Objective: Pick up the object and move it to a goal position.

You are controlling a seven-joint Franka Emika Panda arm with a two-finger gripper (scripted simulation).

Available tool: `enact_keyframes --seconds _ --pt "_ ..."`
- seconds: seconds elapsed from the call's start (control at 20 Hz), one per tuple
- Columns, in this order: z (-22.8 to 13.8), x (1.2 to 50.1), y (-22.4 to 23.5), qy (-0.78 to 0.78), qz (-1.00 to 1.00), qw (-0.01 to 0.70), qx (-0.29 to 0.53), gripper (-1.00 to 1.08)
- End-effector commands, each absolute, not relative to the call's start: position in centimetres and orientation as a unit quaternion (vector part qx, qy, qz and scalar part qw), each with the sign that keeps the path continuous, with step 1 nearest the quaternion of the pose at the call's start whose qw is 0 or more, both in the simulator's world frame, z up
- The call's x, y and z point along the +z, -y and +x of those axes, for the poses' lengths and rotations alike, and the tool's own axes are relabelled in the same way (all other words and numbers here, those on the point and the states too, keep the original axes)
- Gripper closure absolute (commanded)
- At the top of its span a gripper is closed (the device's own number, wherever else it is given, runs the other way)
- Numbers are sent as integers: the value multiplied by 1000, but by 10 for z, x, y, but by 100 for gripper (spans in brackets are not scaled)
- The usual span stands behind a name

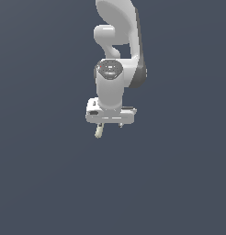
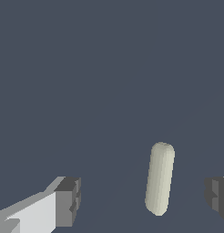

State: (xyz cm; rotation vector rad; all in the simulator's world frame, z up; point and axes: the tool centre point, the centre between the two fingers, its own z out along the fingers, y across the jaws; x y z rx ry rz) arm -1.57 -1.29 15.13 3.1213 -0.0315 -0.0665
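Background: a uniform dark slate-blue field fills both views, with no edge, seam or horizon visible in it.

Exterior view: the white, glossy, jointed robot arm descends from the upper edge of the frame and ends in a wrist cylinder with a dark grey cap. Below the wrist sits the white bar of the gripper, lying roughly level across the frame. The small pale cream cylinder with rounded ends, smooth and matte, shows just under the bar, toward the exterior view's left end of it, slightly tilted from upright. It is far narrower than the bar. Whether it touches the gripper cannot be told from this view.

Wrist view: the two dark grey fingers stand spread wide apart, one at each side of the frame; one is carried on a white block, the other is cut off by the frame edge. The cream cylinder lies between them, nearer the cut-off finger. A clear gap of background shows on each side of it, so neither finger touches it. Its long axis runs across the line joining the fingers, slightly tilted.
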Motion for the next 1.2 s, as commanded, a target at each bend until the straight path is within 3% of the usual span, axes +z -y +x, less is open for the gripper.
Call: enact_keyframes --seconds 0.0,0.55,1.15 --pt "-16 151 13 10 1000 10 -21 -92" --pt "-8 168 33 32 999 0 -3 -92" --pt "-26 136 46 40 999 -1 -3 -92"
